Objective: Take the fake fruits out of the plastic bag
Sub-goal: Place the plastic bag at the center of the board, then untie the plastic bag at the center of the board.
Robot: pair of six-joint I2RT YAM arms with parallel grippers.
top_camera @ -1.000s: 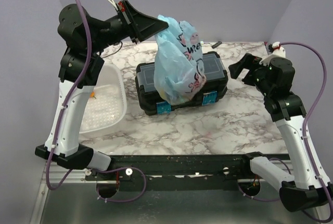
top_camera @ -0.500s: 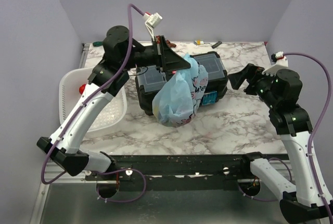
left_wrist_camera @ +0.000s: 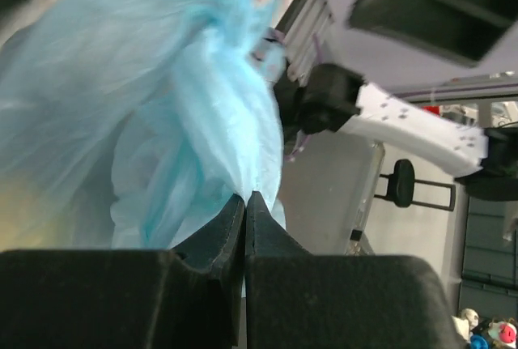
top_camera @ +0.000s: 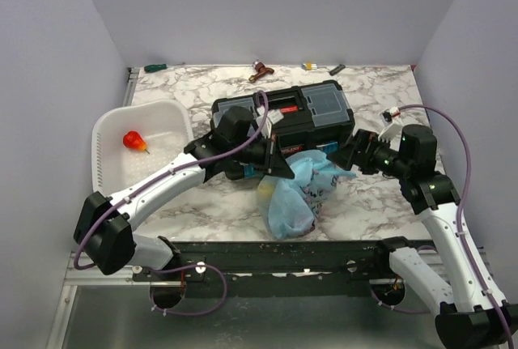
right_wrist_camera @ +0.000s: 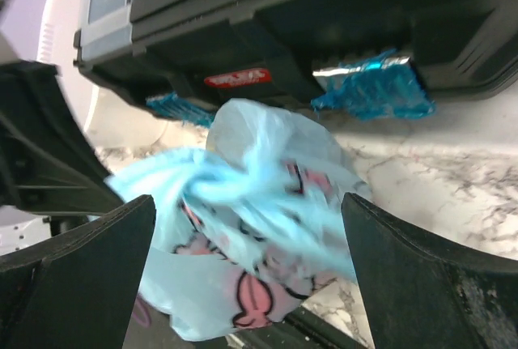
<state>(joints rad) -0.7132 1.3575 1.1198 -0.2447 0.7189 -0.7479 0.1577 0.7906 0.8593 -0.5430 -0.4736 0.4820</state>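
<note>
The left gripper (top_camera: 281, 168) is fully closed on a twisted fold of the plastic bag (top_camera: 296, 201). In the left wrist view its two black fingers (left_wrist_camera: 212, 240) meet tip to tip, with the thin blue film pinched between them and spreading out above. In the top view the bag hangs from the left gripper over the marble table (top_camera: 202, 203), at 6 o'clock from the black toolbox (top_camera: 283, 112) and clear of its front side. The left gripper is at the bag's 11 o'clock edge. The fake fruits (top_camera: 265, 192) show only as a yellow patch through the film at the bag's 9 o'clock side; no more of them can be made out. The right gripper (top_camera: 357, 153) is at the bag's 2 o'clock, close to the toolbox's front corner, with its jaws spread wide and holding nothing. In the right wrist view its fingers (right_wrist_camera: 77, 272) stand far apart, and the bunched top of the bag, with its pink-and-white print, lies in the gap between them. Whether either finger touches the film cannot be told. The white basket (top_camera: 105, 126) sits at 9 o'clock from the toolbox, with a small red pear-shaped fruit (top_camera: 133, 140) inside it.
</note>
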